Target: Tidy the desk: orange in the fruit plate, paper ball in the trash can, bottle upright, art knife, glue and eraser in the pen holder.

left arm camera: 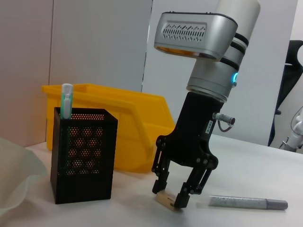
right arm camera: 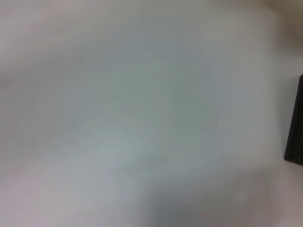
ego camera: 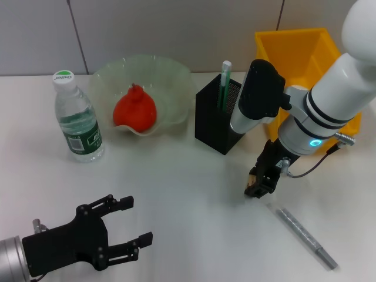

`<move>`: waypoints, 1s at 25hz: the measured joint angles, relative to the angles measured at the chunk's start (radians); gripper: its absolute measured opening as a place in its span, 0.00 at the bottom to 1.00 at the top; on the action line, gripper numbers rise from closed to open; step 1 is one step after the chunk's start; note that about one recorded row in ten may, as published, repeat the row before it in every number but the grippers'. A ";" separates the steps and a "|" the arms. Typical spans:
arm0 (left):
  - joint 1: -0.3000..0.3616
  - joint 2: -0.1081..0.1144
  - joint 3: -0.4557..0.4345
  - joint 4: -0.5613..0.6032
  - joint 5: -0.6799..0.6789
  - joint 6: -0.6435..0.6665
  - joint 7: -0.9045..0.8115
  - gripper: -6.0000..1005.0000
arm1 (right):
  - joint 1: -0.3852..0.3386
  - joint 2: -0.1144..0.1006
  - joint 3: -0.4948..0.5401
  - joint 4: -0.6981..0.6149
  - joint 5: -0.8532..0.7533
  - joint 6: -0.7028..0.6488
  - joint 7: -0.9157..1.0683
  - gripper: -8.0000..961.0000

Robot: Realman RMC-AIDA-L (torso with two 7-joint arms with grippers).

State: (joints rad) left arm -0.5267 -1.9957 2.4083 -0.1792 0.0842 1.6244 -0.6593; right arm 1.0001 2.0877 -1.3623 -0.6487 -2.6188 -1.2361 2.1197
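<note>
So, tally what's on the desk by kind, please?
Bottle: 1
Fruit plate with orange: 2
Pen holder with glue: 2
Yellow bin: 1
Art knife: 1
Eraser, in the right tool: 1
Total: 8

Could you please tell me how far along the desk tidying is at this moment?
Done so far, by the look of it: the orange lies in the fruit plate, the bottle stands upright, and a green-and-white stick stands in the pen holder. In hand: the right gripper is closing on the eraser at the table. Left: the art knife lies on the table. The left gripper is open and idle.
</note>
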 joint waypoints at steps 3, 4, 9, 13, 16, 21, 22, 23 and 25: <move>-0.001 0.000 0.000 0.000 0.000 0.000 0.000 0.84 | 0.000 0.000 -0.001 0.001 0.000 0.001 0.002 0.51; -0.001 0.000 0.000 0.000 0.000 0.000 0.000 0.84 | 0.000 0.000 -0.001 0.000 0.000 0.000 0.006 0.48; -0.001 0.000 0.000 0.000 0.000 0.000 0.000 0.84 | -0.003 0.000 0.003 -0.046 0.006 -0.022 0.030 0.42; -0.001 0.000 0.000 0.000 0.000 -0.001 0.002 0.84 | -0.010 -0.002 0.009 -0.172 0.070 -0.115 0.070 0.42; -0.001 0.000 0.000 0.000 0.000 -0.001 0.002 0.84 | -0.016 -0.004 0.012 -0.295 0.108 -0.195 0.122 0.42; -0.002 0.000 0.000 0.000 0.000 -0.004 0.003 0.84 | -0.025 -0.006 0.043 -0.468 0.114 -0.250 0.215 0.42; -0.002 0.000 0.000 0.000 0.000 -0.005 0.004 0.84 | -0.021 -0.007 0.055 -0.486 0.111 -0.250 0.231 0.42; -0.001 0.000 0.000 0.000 0.000 -0.006 0.004 0.84 | -0.018 -0.008 0.070 -0.499 0.101 -0.246 0.247 0.42; 0.001 0.000 0.000 0.002 0.000 -0.006 0.004 0.84 | -0.011 -0.009 0.094 -0.512 0.074 -0.227 0.273 0.42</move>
State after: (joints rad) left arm -0.5261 -1.9957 2.4084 -0.1768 0.0843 1.6182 -0.6555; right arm 0.9887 2.0789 -1.2683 -1.1602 -2.5450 -1.4629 2.3931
